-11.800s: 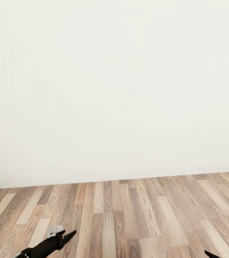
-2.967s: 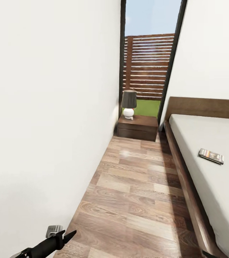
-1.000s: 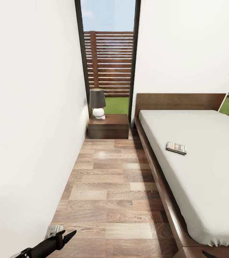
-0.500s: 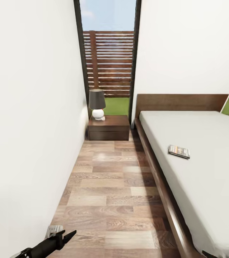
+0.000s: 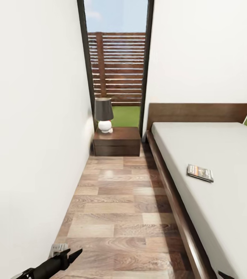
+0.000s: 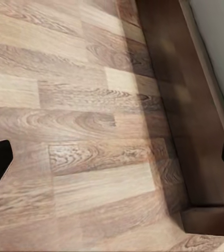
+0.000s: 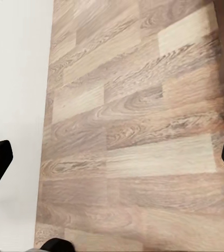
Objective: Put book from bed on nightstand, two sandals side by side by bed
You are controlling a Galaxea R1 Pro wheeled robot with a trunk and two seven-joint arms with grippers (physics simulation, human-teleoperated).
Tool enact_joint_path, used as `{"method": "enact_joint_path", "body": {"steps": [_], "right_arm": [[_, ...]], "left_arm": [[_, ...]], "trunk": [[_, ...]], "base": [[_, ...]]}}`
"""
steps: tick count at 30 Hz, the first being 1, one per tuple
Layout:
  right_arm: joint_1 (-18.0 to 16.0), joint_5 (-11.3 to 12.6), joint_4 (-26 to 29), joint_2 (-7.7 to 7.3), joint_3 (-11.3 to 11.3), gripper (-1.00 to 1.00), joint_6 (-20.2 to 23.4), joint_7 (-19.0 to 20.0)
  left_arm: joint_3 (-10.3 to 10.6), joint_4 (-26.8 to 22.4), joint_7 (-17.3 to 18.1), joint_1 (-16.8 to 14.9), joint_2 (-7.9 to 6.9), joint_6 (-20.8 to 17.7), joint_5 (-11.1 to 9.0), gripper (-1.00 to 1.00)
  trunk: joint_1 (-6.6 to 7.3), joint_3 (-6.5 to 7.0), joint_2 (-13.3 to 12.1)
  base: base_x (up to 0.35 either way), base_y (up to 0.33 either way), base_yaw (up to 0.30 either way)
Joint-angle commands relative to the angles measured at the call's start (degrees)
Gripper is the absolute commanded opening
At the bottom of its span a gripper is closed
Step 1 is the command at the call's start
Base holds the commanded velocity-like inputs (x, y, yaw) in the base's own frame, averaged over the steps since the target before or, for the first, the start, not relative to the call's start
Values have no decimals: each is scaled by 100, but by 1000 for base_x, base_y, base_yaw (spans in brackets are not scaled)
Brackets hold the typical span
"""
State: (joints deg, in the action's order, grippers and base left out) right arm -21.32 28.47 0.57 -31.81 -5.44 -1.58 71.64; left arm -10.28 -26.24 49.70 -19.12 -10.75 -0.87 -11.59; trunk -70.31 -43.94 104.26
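Note:
The book (image 5: 200, 173) lies flat on the pale-grey mattress of the bed (image 5: 232, 147), near the bed's left edge. One nightstand (image 5: 117, 142) stands at the far end of the floor strip, beside the headboard, with a lamp (image 5: 104, 114) on top. The sandals are out of view. My left gripper (image 5: 67, 252) hangs low over the floor at the near left, far from the book. In its wrist view the left gripper (image 6: 112, 160) is open over planks beside the bed frame (image 6: 196, 105). My right gripper (image 7: 112, 157) is open over bare floor.
A narrow strip of wood-plank floor (image 5: 119, 205) runs between the white wall (image 5: 30, 135) on the left and the dark bed frame (image 5: 175, 201) on the right. A tall dark-framed window (image 5: 117, 66) rises behind the nightstand.
The view has turned from a blank wall to the bedside aisle and moved forward along it. Book and nightstand now look nearer. Both grippers hold the same pose.

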Motion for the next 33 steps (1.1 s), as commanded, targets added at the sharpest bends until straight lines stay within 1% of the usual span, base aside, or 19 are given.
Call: {"method": "enact_joint_path", "body": {"steps": [1, 11, 28, 33], "right_arm": [[-4, -43, -4, -1, -45, 100, -15, 15], [-4, -43, -4, -1, -45, 100, -15, 14], [-4, -43, -4, -1, -45, 100, -17, 11], [-4, -43, -4, -1, -45, 100, -16, 8]], "left_arm": [[-9, 5, 25, -4, 1, -10, -17, 100], [-11, 5, 22, -4, 1, -10, -19, 100], [-9, 5, 22, -4, -2, -10, -19, 100], [-9, 5, 22, -4, 0, -10, -18, 100]], "trunk": [[-3, -5, 2], [-3, -5, 2], [-3, -5, 2], [-3, -5, 2]], "base": [[327, 0, 0], [327, 33, 0], [309, 121, 0], [306, 63, 0]]}}
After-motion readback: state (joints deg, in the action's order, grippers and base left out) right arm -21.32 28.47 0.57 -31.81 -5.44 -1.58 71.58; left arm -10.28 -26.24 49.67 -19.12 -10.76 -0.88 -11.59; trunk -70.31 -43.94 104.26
